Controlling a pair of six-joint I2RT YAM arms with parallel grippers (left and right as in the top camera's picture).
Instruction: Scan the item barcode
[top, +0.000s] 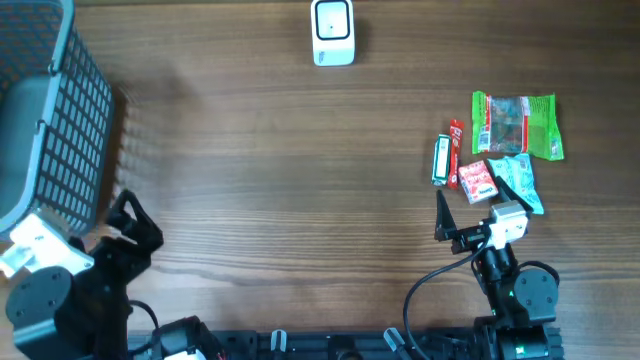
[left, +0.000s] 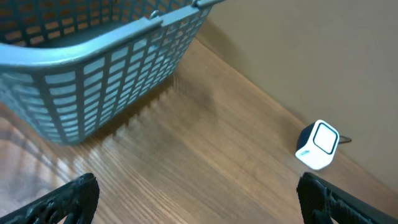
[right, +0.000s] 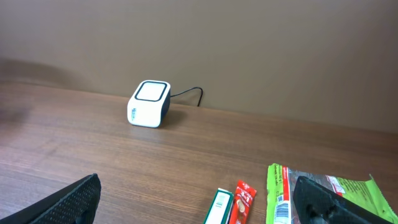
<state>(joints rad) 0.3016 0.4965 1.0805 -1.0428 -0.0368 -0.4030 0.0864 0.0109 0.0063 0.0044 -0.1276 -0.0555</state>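
The white barcode scanner (top: 332, 32) stands at the table's far edge, also seen in the left wrist view (left: 318, 145) and, with its cable, in the right wrist view (right: 150, 103). The items lie at the right: a green snack bag (top: 515, 125), a green-and-white box (top: 441, 160), a red stick pack (top: 455, 152), a small red pack (top: 478, 180) and a teal pack (top: 520, 183). My right gripper (top: 475, 215) hovers just in front of them, open and holding nothing (right: 199, 199). My left gripper (top: 135, 228) is open and empty near the front left (left: 199, 196).
A grey-blue mesh basket (top: 50, 110) fills the far left corner, close ahead of the left gripper (left: 93, 68). Bare wood stretches between the basket, the scanner and the items.
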